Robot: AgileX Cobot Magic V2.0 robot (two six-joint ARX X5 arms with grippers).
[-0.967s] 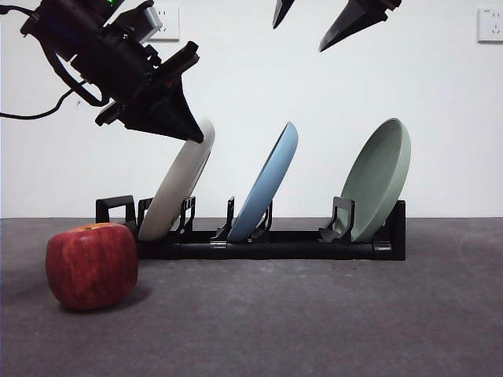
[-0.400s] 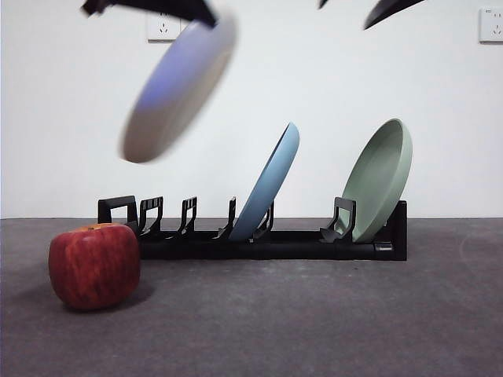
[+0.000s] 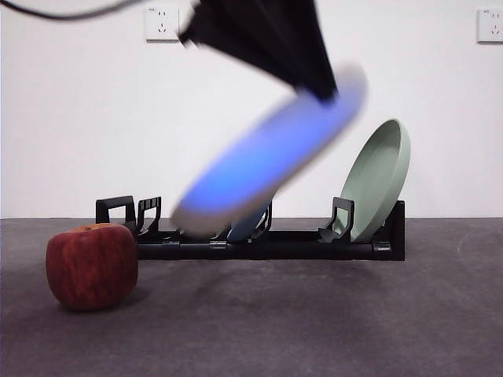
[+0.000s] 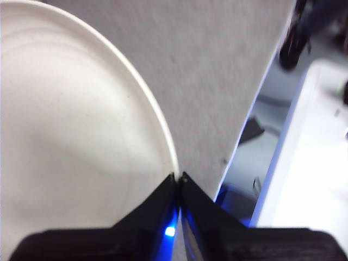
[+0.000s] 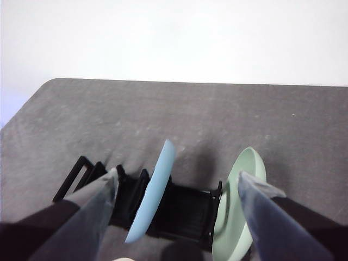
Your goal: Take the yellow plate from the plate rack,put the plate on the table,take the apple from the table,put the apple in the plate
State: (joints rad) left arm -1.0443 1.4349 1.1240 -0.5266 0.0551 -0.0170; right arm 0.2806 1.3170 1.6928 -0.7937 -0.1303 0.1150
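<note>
My left gripper is shut on the rim of the yellow plate, which hangs tilted and motion-blurred in the air in front of the plate rack. The left wrist view shows the jaws pinching the cream plate at its edge. The red apple sits on the table at the left, in front of the rack's end. My right gripper is open and empty, high above the rack, out of the front view.
A blue plate and a pale green plate stand in the rack; the blue one is mostly hidden behind the held plate. Wall sockets are on the white back wall.
The yellow plate was lifted out of the rack's left slot, rose to the upper left, and has now swung down and to the right in front of the blue plate. The right gripper left the front view.
</note>
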